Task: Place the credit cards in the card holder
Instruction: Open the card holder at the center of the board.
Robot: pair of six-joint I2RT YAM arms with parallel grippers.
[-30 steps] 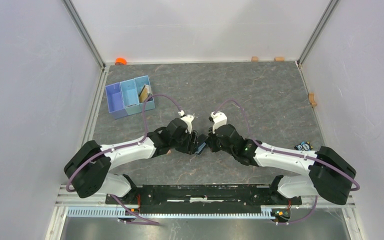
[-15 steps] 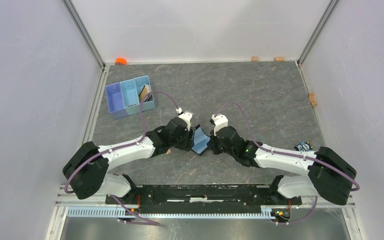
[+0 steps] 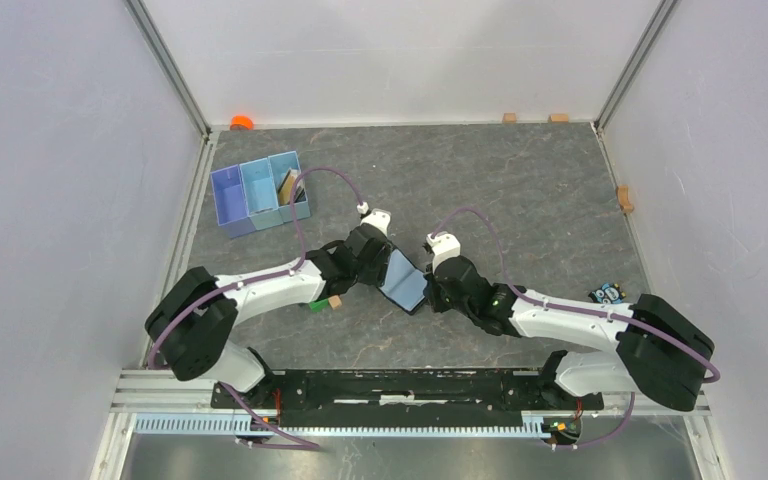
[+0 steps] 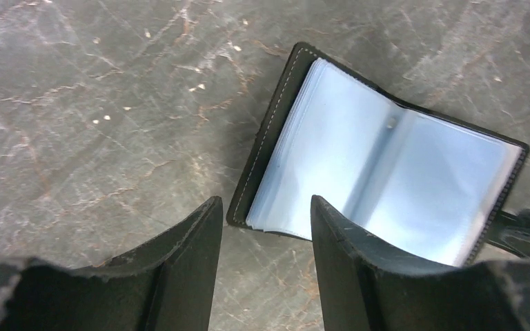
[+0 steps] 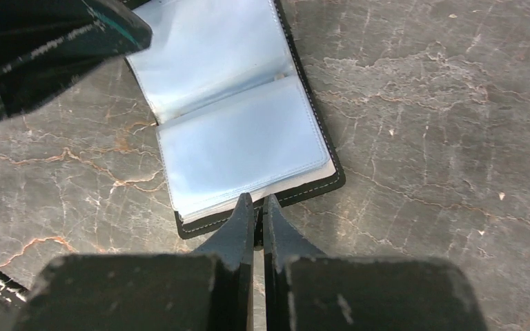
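The card holder [image 3: 403, 281] lies spread open on the table between the two arms, its light blue sleeves facing up [image 4: 386, 172] [image 5: 241, 138]. My right gripper [image 5: 257, 200] [image 3: 430, 290] is shut on the holder's near black edge, with a dark tab pinched between the fingertips. Over the holder's opposite corner stands my left gripper [image 4: 265, 203] [image 3: 378, 262], open, with only the corner of the holder and bare table in the gap. Several credit cards stand on edge in the tray's right compartment.
The light blue three-compartment tray [image 3: 245, 195] sits at the far left. A green brick [image 3: 317, 306] and a tan block [image 3: 335, 301] lie under the left forearm. Small tan blocks [image 3: 509, 117] and an orange object [image 3: 241, 122] line the back edge. A colourful item [image 3: 608, 293] is at the right.
The card holder has gone from folded between the grippers to lying open and flat. My left gripper has drawn back to the far side and no longer grips it.
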